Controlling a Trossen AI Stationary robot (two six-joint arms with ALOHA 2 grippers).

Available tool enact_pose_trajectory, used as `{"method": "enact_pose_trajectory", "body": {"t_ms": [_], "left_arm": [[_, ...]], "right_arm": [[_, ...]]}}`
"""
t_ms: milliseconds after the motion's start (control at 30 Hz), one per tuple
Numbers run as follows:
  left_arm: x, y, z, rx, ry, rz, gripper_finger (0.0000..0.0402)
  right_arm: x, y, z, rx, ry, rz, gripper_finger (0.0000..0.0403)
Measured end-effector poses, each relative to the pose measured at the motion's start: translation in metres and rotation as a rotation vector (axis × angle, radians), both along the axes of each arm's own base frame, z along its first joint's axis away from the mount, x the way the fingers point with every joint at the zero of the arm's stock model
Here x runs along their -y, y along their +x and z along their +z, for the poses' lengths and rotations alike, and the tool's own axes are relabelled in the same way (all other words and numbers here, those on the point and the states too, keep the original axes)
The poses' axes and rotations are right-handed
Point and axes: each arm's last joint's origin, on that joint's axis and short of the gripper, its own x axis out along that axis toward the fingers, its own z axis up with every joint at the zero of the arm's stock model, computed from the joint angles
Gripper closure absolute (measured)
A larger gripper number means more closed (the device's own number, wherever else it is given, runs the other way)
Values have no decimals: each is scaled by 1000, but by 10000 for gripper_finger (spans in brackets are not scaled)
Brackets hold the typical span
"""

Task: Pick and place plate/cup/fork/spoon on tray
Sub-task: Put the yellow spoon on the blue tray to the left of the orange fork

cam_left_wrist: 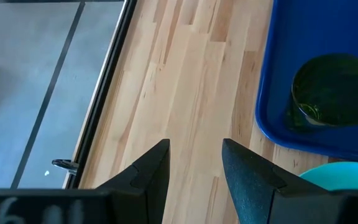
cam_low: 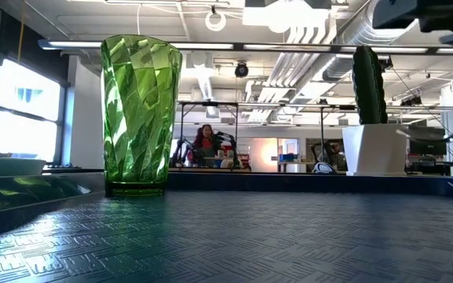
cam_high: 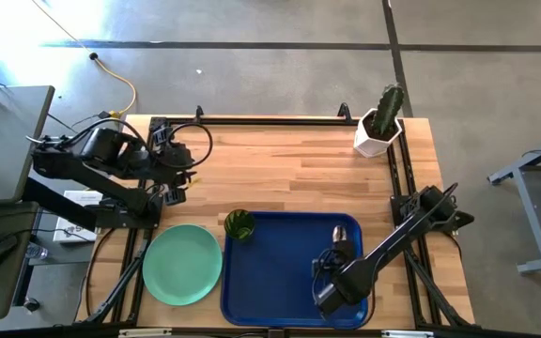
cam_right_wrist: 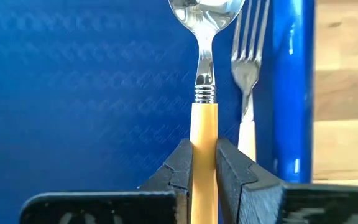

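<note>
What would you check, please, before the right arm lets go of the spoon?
1. Right hand shut on the spoon handle: ok.
2. Spoon over the tray, inside the rim: ok.
3. Spoon clear of the fork, which lies beside it near the rim: ok, a narrow gap shows.
4. Spoon resting on the tray floor: cannot tell.
5. Cup upright in the tray's corner, away from the right arm: ok.
6. Plate on the tray: not ok, it lies on the table left of the tray; left hand open, waiting above the table.
</note>
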Motion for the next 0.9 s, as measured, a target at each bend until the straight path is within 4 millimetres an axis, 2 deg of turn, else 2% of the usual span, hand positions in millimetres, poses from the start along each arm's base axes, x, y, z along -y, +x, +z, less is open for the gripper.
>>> {"method": "enact_pose_trajectory", "body": {"t_ms": [367,900], "left_arm": [[0,0,0,0,3,2,267],[0,0,0,1,6,3,267]], "right_arm": [[-17,6,-29,-43,66,-3,381],[-24,5,-43,-68,125,-10,381]]}}
